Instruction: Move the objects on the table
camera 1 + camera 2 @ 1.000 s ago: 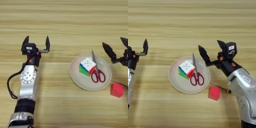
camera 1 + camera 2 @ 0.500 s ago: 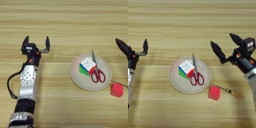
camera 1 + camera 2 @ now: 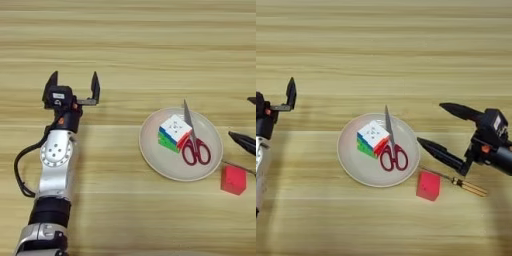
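Scissors (image 3: 391, 145) and puzzle cube (image 3: 371, 138) both lie in the round off-white plate (image 3: 351, 160), the cube on its left half with the white face up, the scissors touching the cube's right side, blades pointing away from the robot and red handles toward it.

The right gripper (image 3: 442, 126) hangs just right of the plate, its two black fingers spread wide and holding nothing; the lower finger's tip is close to the plate's right rim, the upper one points further up the table (image 3: 406, 50). Its arm runs off to the right of the plate.

To do the next pickup well, I judge the gripper should come down over one thing alone. The scissors lie flat and thin, so the fingers would have to straddle the handles and close low. Since the cube is touching them, a sloppy approach may drag both.

Below the plate's right edge sit a small red block (image 3: 428, 185) and a thin stick-like tool (image 3: 458, 182); keep clear of them.

The left gripper (image 3: 72, 89) is parked well left of the plate, fingers apart, empty.
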